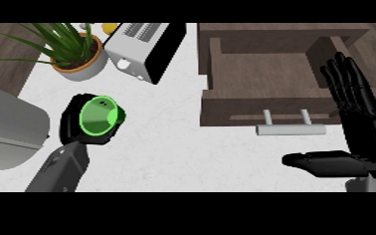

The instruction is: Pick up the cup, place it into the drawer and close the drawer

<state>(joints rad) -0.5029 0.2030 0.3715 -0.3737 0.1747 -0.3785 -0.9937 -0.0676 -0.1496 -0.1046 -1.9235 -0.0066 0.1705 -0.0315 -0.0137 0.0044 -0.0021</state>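
The green cup (pixel 99 117) is in the left hand (pixel 82 124), low over the white counter (pixel 176 144) on the left side. The black fingers curl round the cup, and its open mouth faces up toward the head view, a bit tilted. The cup is not in the drawer (pixel 268 87) yet. It is well apart from it.

The drawer is pulled out on the right. It is brown wood, and its inside looks bare. Its silver handle (pixel 290 128) sticks out at the front.

I think the step now is to carry the cup across to the drawer. To do it well, the left hand should lift the cup high enough to pass over the drawer's front wall. Then it should go down inside the drawer before the fingers let go. The cup should go near the middle, so it does not bump the walls. The cup should be kept from tipping more on the way.

The left forearm (pixel 62 169) comes up from the bottom left and points at the cup. The right hand (pixel 345 109) is at the right edge, near the drawer's right side. Its fingers are straight and point up, the thumb sticks out to the left, and it holds nothing. It is resting.

A toaster (pixel 143 50) and a potted plant (pixel 73 52) sit at the back left, away from the cup's path.
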